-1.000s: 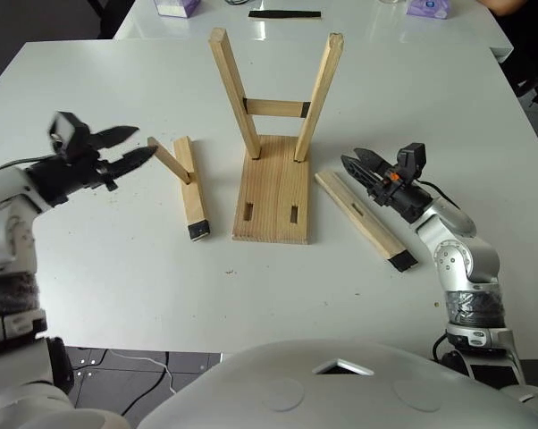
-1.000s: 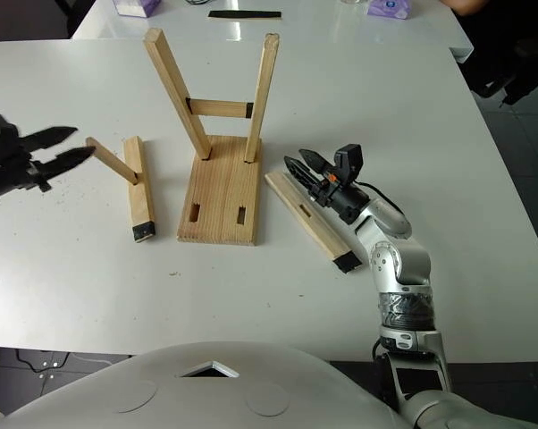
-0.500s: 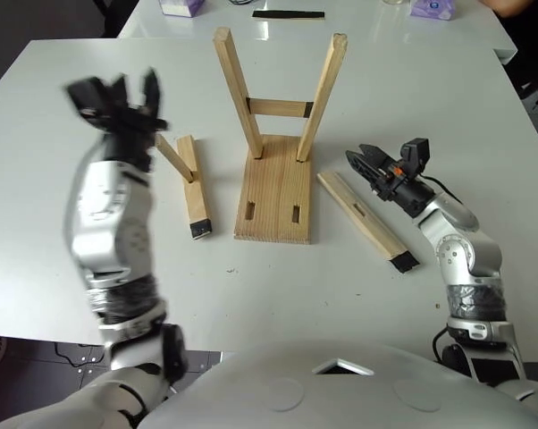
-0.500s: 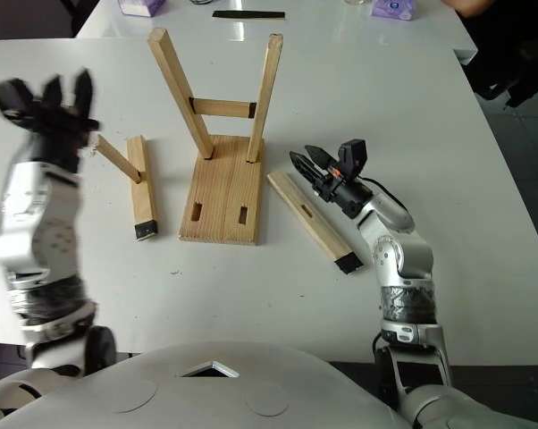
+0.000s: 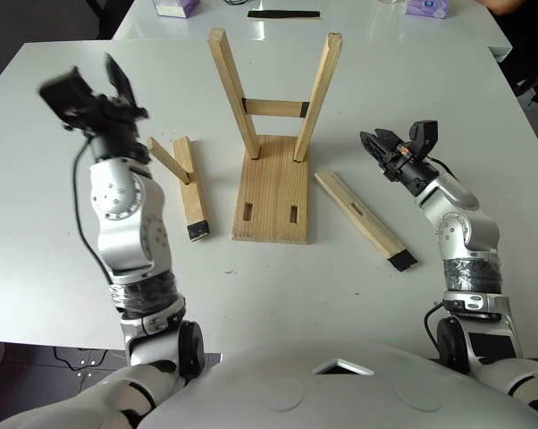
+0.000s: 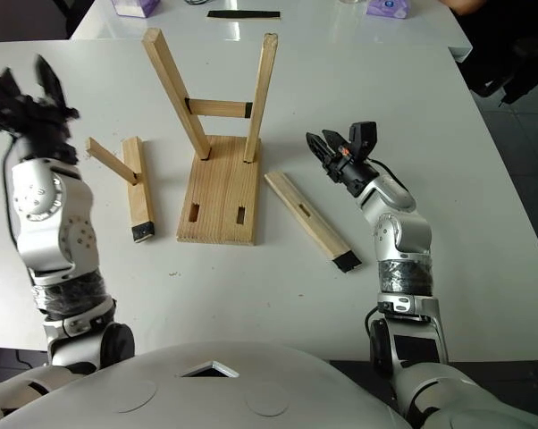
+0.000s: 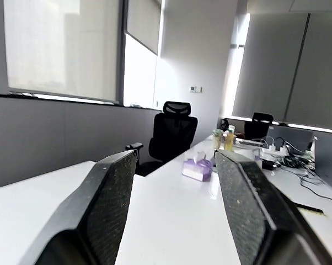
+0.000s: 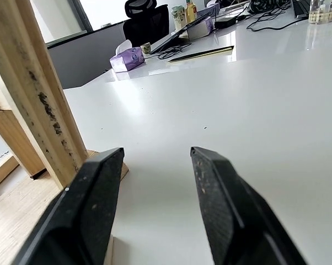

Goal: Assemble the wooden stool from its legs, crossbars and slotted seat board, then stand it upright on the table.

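Note:
The slotted seat board point(image 5: 272, 192) lies flat at mid-table. Two legs point(image 5: 236, 92) stand up from its far end, leaning apart, joined by a crossbar point(image 5: 276, 108). Two empty slots show at its near end. Left of it lies a loose leg point(image 5: 192, 183) with a crossbar piece point(image 5: 168, 158) sticking out. Another loose leg point(image 5: 365, 220) lies on the board's right. My left gripper point(image 5: 115, 85) is raised above the table's left side, open and empty, fingers point(image 7: 116, 210) pointing forward. My right gripper point(image 5: 381, 143) hovers open beyond the right leg's far end, facing the standing legs point(image 8: 39, 105).
Two purple tissue boxes point(image 5: 177, 7) point(image 5: 427, 7) and a black strip point(image 5: 284, 13) lie on the table behind. The white table point(image 5: 448, 80) has bare room at the left, right and front. Office chairs point(image 7: 174, 130) stand in the room beyond.
My left arm has swung up from low beside the left leg, so its gripper now points forward. My right gripper has moved out past the far end of the right loose leg.

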